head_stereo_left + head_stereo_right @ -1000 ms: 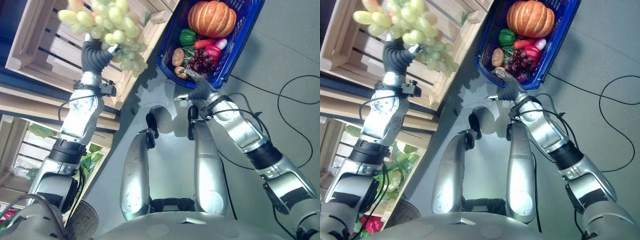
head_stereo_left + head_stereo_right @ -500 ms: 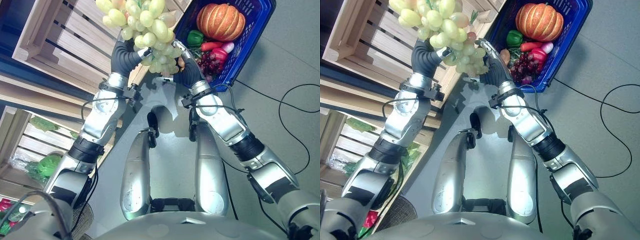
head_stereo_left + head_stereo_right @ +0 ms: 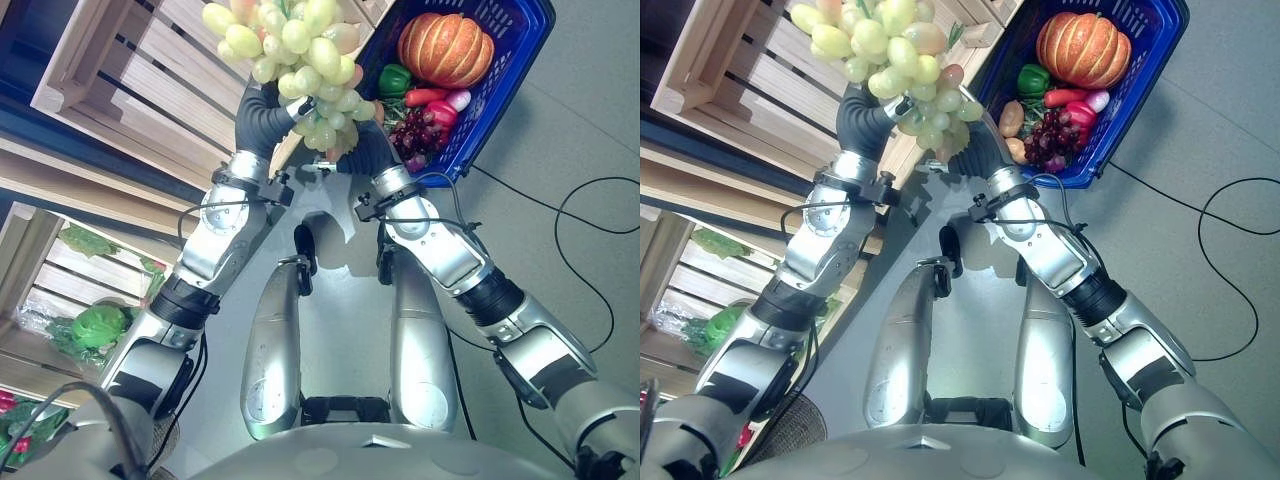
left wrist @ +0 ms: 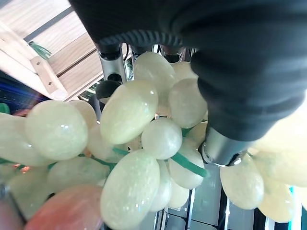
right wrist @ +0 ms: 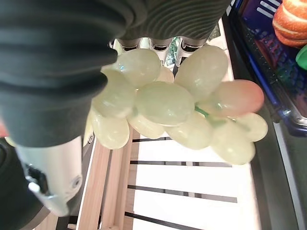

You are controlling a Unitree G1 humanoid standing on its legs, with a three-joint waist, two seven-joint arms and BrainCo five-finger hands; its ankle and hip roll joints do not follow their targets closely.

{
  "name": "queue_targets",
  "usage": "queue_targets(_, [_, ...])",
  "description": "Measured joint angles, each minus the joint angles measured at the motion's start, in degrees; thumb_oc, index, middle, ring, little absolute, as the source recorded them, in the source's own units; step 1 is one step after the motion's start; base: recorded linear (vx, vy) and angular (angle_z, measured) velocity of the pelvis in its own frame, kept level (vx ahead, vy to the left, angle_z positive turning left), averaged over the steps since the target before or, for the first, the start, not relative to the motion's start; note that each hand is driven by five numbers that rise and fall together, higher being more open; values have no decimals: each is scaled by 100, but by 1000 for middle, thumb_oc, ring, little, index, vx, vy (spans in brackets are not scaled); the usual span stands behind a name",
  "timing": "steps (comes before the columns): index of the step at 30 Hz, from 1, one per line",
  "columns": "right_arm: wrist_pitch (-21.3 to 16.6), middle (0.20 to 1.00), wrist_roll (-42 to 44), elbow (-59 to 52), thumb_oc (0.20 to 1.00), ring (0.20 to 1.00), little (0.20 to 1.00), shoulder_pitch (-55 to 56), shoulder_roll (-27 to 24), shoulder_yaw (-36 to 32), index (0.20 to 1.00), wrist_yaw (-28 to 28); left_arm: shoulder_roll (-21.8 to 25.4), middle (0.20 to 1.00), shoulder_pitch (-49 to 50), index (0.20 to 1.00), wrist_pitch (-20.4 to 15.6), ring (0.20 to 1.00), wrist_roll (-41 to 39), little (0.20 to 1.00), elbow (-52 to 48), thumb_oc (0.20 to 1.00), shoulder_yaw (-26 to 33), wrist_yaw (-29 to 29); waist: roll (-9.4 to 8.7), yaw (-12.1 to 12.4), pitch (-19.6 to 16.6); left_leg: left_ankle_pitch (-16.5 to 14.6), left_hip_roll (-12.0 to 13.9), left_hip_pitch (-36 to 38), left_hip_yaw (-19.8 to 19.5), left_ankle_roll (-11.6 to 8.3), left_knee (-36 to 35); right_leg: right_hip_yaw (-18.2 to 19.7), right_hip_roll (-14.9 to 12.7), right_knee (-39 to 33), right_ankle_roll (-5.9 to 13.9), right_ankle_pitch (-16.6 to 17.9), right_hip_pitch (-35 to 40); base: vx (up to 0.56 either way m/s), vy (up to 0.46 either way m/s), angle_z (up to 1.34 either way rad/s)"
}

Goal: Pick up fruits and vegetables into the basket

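Left hand [image 4: 144, 28] apparently grips grapes [image 3: 300, 50]; eye views show basket [image 3: 520, 70].

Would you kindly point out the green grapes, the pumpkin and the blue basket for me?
green grapes [image 3: 300, 45]: left eye view, on a grape in the middle of the bunch.
pumpkin [image 3: 445, 48]: left eye view, on its orange ribbed side.
blue basket [image 3: 497, 112]: left eye view, on its right wall.

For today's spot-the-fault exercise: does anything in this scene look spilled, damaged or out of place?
Nothing stands out. The green grapes hang intact between the left hand and right hand, and the pumpkin, green pepper and dark grapes sit inside the blue basket.
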Motion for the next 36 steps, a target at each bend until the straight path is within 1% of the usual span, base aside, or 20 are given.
queue_targets(3, [-36,1000,9,2,1000,1000,1000,0,0,11,1000,114,0,200,1,200,-1,200,-9,200,0,200,1,-11,0,7,0,0,-3,0,-6,1,-1,-10,-6,-1,-27,16,10,-4,-12,1])
queue_targets(6, [-154,1000,53,111,1000,1000,1000,0,2,56,1000,293,-4,200,25,200,-1,200,-200,200,4,200,-6,-88,-1,25,1,0,-12,35,-41,1,1,-41,-16,2,-28,17,68,-16,-44,4])
queue_targets(8, [-177,1000,67,125,1000,1000,1000,-2,-10,56,1000,433,-6,200,30,200,-1,200,-271,200,5,200,-21,-172,-2,73,0,1,-13,60,-70,0,3,-68,-18,-12,-28,17,115,-13,-41,5])
queue_targets(9, [-181,470,115,128,470,470,470,-6,-14,56,470,492,-6,200,30,200,-1,200,-317,200,5,200,-26,-200,-3,105,0,1,-18,62,-78,0,4,-75,-23,-10,-28,17,119,-14,-41,4])
queue_targets(10, [-181,200,139,134,200,200,200,-7,-14,58,200,534,-6,200,31,200,-1,200,-333,200,5,200,-33,-217,-3,128,0,4,-24,60,-85,5,4,-80,-28,-9,-27,16,120,-13,-38,5])
queue_targets(14, [-196,200,251,300,200,200,200,-12,-33,144,200,651,-8,200,126,200,0,200,-423,200,28,200,-173,-244,-36,119,-5,-8,-50,131,-147,30,7,-136,-52,-50,38,-29,243,3,-26,8])
queue_targets(21, [-224,200,448,333,200,200,200,33,-56,163,200,735,-15,200,223,200,0,200,-505,200,10,200,-257,-278,-85,120,-4,-10,-91,61,-180,78,14,-160,-97,-60,61,-38,220,3,-18,5])
queue_targets(26, [-228,200,622,318,200,200,200,103,-59,146,200,820,-32,200,243,200,55,200,-548,200,8,200,-284,-436,-98,76,2,-13,-92,22,-182,71,-5,-168,-87,-134,51,-12,208,-14,-3,0])
queue_targets(27, [-230,200,670,308,200,200,200,153,-59,144,200,826,-5,369,238,369,91,369,-457,369,7,369,-305,-492,-99,69,3,-24,-92,12,-179,77,-2,-169,-88,-142,50,-12,207,-16,-30,0])
queue_targets(28, [-230,200,668,307,200,200,200,183,-60,126,200,829,9,890,233,890,124,890,-429,890,7,890,-323,-534,-100,69,3,-30,-92,10,-179,78,-1,-169,-89,-143,52,-12,208,0,0,0])
queue_targets(29, [-230,200,667,307,200,200,200,216,-61,82,200,834,24,1000,232,1000,145,1000,-417,1000,7,1000,-334,-587,-100,71,3,-36,-92,7,-178,79,0,-170,-89,-146,53,-13,206,0,0,0])
queue_targets(31, [-230,200,660,307,200,200,200,223,-112,11,200,850,63,1000,215,1000,191,1000,-262,1000,6,1000,-331,-733,-103,69,5,-40,-92,1,-177,82,-1,-171,-89,-150,56,-15,203,-16,-36,0])
queue_targets(32, [-229,200,655,303,200,200,200,221,-179,-12,200,867,107,1000,156,1000,316,1000,-166,1000,2,1000,-335,-877,-103,64,5,-40,-92,0,-177,82,-1,-171,-90,-146,57,-16,199,-5,-33,1])
queue_targets(33, [-198,200,662,303,200,200,200,223,-305,-46,200,873,267,1000,17,1000,551,1000,239,1000,-21,1000,-337,-1127,-105,71,6,-41,-92,-6,-175,82,-1,-171,-92,-147,64,-20,192,0,0,0])
queue_targets(34, [-138,200,667,317,200,200,200,226,-417,-74,200,873,446,1000,-134,1000,714,1000,695,1000,-52,1000,-343,-1288,-105,64,6,-41,-92,-6,-169,82,-4,-169,-94,-147,76,-27,188,0,0,0])
queue_targets(36, [-71,200,677,357,200,200,200,225,-577,-114,200,873,809,1000,-464,1000,919,1000,1335,1000,-142,1000,-503,-1535,-108,26,5,-51,-92,-14,-150,95,2,-156,-95,-145,96,-34,171,-58,-11,-2])
